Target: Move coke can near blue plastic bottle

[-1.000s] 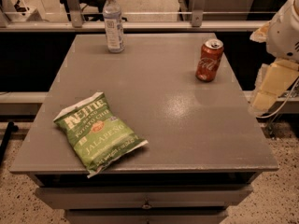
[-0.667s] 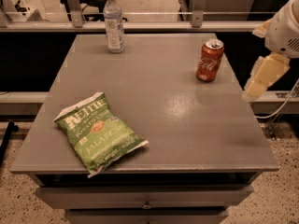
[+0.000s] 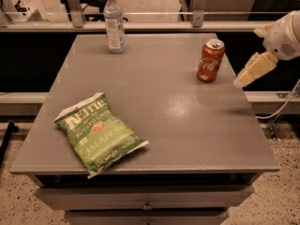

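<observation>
The end effector [image 3: 253,71], a cream-coloured piece below the white wrist housing, hangs just outside the right edge of the surface [image 3: 187,125], toward its far half, with its tip angled down and in toward the surface; whether it is apart or together I cannot tell, and it holds nothing that I can see. The coke can [image 3: 210,61] stands upright just inside that same right edge, near the end effector but apart from it, so it lies directly inward from the tip, its long axis vertical. A sideways reach across the edge looks like the natural approach. The blue plastic bottle [image 3: 114,23] stands upright by the far edge, toward the far-left corner, well apart from the can. Nothing stands between the two along the far half. A green Kettle jalapeño chip bag [image 3: 98,134] lies flat near the front-left corner, well off that line, so it should not interfere.
</observation>
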`<state>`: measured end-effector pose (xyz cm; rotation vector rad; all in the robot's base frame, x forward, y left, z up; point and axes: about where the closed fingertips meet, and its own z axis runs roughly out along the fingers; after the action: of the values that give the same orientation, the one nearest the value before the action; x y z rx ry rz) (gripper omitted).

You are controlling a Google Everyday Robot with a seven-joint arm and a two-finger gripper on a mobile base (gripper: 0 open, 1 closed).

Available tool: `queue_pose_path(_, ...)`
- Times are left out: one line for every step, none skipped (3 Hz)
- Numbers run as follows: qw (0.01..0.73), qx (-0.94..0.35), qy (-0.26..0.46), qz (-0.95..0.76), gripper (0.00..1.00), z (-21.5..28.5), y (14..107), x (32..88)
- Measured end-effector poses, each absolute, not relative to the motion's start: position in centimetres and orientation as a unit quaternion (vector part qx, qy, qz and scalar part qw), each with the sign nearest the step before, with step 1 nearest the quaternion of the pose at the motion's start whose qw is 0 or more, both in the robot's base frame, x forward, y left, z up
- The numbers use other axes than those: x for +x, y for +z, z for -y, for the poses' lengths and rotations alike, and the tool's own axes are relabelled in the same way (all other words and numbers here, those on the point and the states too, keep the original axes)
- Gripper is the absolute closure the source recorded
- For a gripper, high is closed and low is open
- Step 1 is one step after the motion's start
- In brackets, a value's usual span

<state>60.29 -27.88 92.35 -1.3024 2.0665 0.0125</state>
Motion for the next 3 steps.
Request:
queue_pose_path(0.396, -0.480, 0.067, -0.779, 0.00, 27.3, 90.3, 63.0)
queue_pose_path(0.432, -0.466, 0.138, -0.760, 0.00, 25.5, 88.5, 64.6)
queue_pose_path(0.454, -0.455, 0.194, -0.741, 0.00, 23.3, 87.1, 65.5)
